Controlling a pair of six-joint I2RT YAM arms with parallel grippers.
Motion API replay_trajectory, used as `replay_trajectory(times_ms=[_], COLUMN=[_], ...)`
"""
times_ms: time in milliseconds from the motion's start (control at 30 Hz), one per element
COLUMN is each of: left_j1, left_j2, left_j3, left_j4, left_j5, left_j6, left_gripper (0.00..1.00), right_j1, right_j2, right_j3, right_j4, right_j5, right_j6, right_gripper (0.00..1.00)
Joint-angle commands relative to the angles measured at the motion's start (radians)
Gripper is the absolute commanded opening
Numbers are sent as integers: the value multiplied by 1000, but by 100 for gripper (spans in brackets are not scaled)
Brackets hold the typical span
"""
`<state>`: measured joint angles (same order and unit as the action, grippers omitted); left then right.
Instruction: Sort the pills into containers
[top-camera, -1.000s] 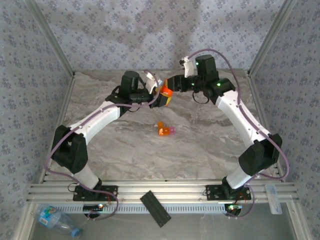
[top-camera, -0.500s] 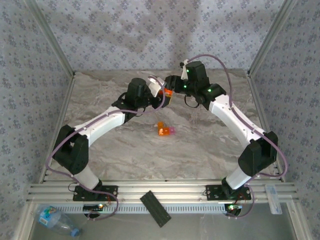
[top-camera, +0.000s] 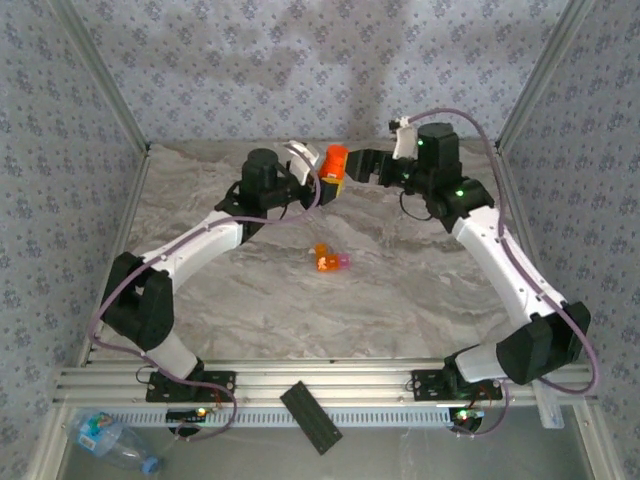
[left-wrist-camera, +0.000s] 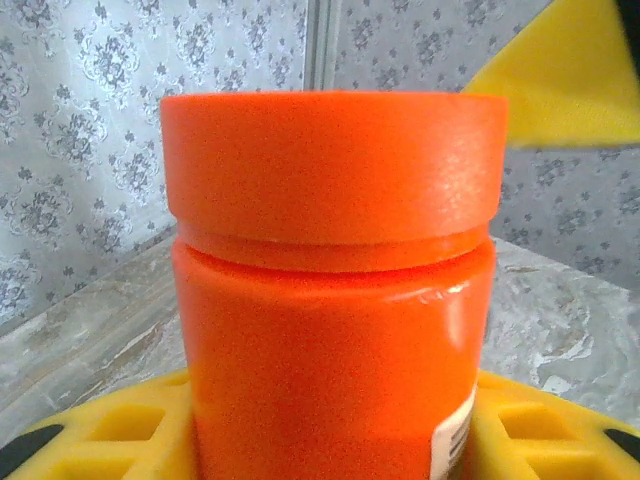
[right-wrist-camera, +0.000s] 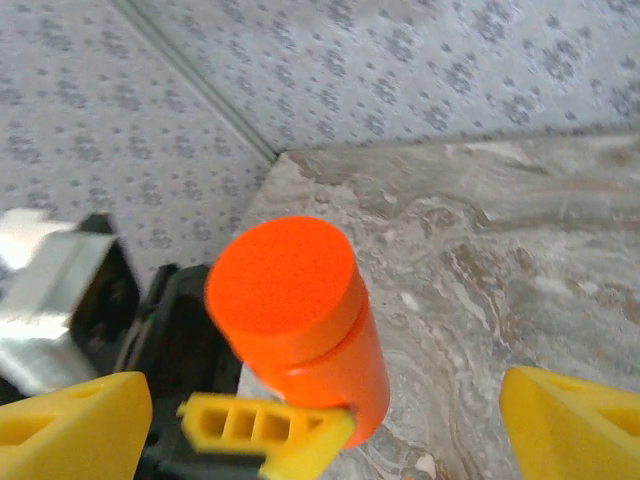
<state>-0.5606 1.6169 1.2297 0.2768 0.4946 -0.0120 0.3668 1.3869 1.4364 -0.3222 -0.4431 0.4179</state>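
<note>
Above the table (top-camera: 420, 270), you're clamping the pill bottle (top-camera: 335, 162) in the left gripper (top-camera: 326, 186) — the gaping right gripper (top-camera: 362, 166) probably closing on its cap (right-wrist-camera: 283, 272) next.

Left arm (top-camera: 200, 240): reaches forward and to the right from its base, elbow low, wrist raised. Left tool (top-camera: 326, 182) is clamped on an orange pill bottle (top-camera: 335, 160), which it holds upright. Its yellow pads (left-wrist-camera: 90, 430) sit against the bottle's lower body on both sides.

Right arm (top-camera: 500, 250): arcs forward and to the left, wrist about level with the left one. Right tool (top-camera: 362, 166) points left, just beside the bottle's cap. Its jaws are spread wide, yellow fingertips (right-wrist-camera: 70, 425) well apart and gripping nothing.
</note>
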Motion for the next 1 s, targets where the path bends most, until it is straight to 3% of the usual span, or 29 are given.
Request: replay_trajectory(times_ms=[0, 333, 767, 967], left_j1=[22, 25, 21, 21], left_j2=[-41, 5, 26, 31], left_j3=[50, 172, 188, 193], left_j4=[9, -199, -222, -222], left_j5=[188, 420, 440, 440], left_j6=[-25, 20, 26, 26], left_gripper=[0, 0, 0, 0], right_j1=[-33, -72, -58, -50], right_j2=[25, 170, 207, 215], right_j3=[101, 318, 334, 331], right_j4=[-102, -299, -341, -351], right_j5=[-169, -320, -373, -367], right_j6=[-155, -335, -369, -374], right_gripper=[93, 93, 85, 77])
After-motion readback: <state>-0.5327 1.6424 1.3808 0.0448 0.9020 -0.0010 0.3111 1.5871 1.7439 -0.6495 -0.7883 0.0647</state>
